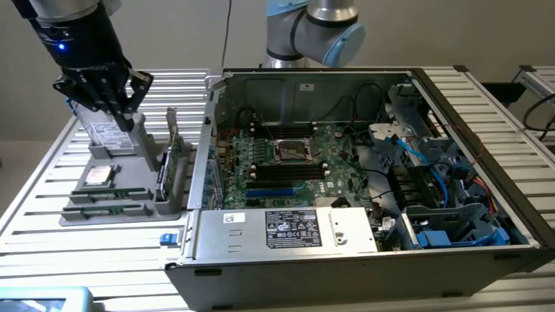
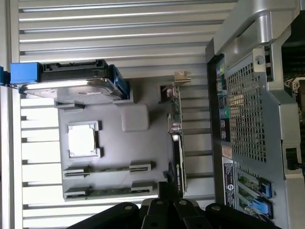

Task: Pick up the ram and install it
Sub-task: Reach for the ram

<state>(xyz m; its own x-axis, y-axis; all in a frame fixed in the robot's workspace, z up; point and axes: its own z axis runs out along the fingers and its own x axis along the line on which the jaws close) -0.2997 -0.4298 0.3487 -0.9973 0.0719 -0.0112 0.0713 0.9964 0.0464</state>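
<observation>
The ram (image 1: 104, 210) (image 2: 112, 192) stands on edge in the front slot of the grey holder (image 1: 121, 218) (image 2: 136, 148), not yet lifted. The slot just beside it seems to carry a second stick, though this cannot be told for certain. If the wrong slot is aimed at, nothing may be caught.

The end effector (image 1: 126, 120) (image 2: 164, 202) is clenched and empty. It hangs over the far end of the holder, close to the upright hard drive (image 1: 108, 133) (image 2: 71, 78) and well apart from the ram. With the fingers pressed together, the thin board cannot be straddled. If it is approached in this state, it is likely to be pushed down or scraped rather than grasped.

The tall expansion card (image 1: 173, 149) (image 2: 175, 119) stands along the holder's edge, so it or the drive could be struck by a slanted path.

A grip taken off-centre could let the long stick tilt or slip.

Beyond the holder, on the slatted desk (image 1: 69, 260), the open computer case (image 1: 485, 130) holds the motherboard (image 1: 338, 156). There, loose cables (image 1: 407, 153) could be snagged, and a tilted or reversed stick could jam in its socket.
</observation>
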